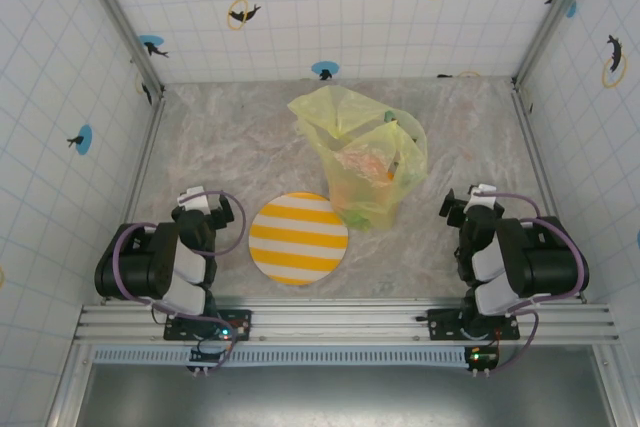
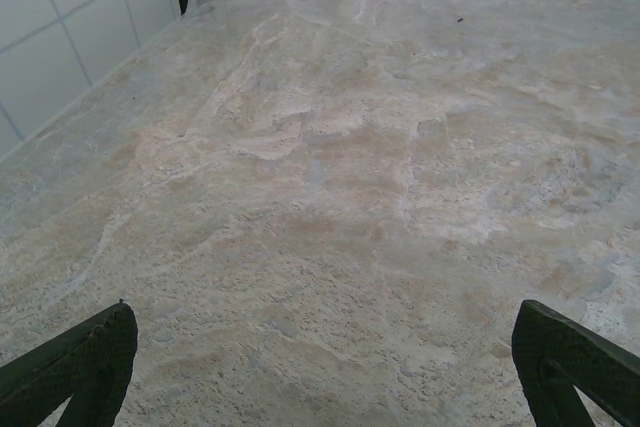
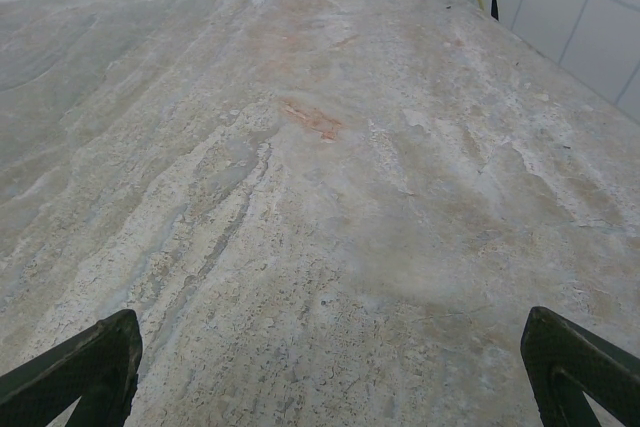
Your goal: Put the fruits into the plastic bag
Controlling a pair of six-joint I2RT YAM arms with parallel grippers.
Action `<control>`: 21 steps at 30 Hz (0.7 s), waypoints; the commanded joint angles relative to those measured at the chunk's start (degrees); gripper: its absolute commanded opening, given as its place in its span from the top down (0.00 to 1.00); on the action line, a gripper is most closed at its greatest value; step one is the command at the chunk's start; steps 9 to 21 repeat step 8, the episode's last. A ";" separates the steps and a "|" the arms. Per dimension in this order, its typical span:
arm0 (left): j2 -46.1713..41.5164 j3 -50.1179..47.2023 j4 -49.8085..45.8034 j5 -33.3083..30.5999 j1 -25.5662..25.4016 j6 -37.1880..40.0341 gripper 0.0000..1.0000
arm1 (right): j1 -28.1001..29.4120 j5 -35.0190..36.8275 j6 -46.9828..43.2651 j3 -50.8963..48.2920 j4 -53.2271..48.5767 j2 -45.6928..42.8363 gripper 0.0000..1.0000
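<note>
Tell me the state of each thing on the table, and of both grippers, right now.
Bag: standing upright, mouth open at the top.
Fruits: inside the bag, visible through the plastic.
Plate: lying flat, nothing on it.
Left gripper: open, holding nothing.
Right gripper: open, holding nothing.

Thin, crinkly translucent plastic bag (image 1: 365,152) on matt, marble-patterned table (image 1: 230,137).

The surface (image 1: 225,137) was a pale marbled slab, beige veined with grey. On it, right of centre, stood the crinkled yellow-green plastic bag (image 1: 362,147). A round yellow-and-white striped plate (image 1: 298,238) lay just beside the bag, nearer and to its left.
</note>
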 commanded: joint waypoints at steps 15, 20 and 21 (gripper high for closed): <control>-0.01 -0.77 1.55 1.32 0.60 -0.07 0.02 | 0.04 0.26 -0.50 -1.87 2.87 -0.06 0.00; -0.01 -0.77 1.55 1.32 0.60 -0.07 0.02 | 0.04 0.26 -0.50 -1.87 2.87 -0.06 0.00; -0.01 -0.77 1.55 1.32 0.60 -0.07 0.02 | 0.04 0.26 -0.50 -1.87 2.87 -0.06 0.00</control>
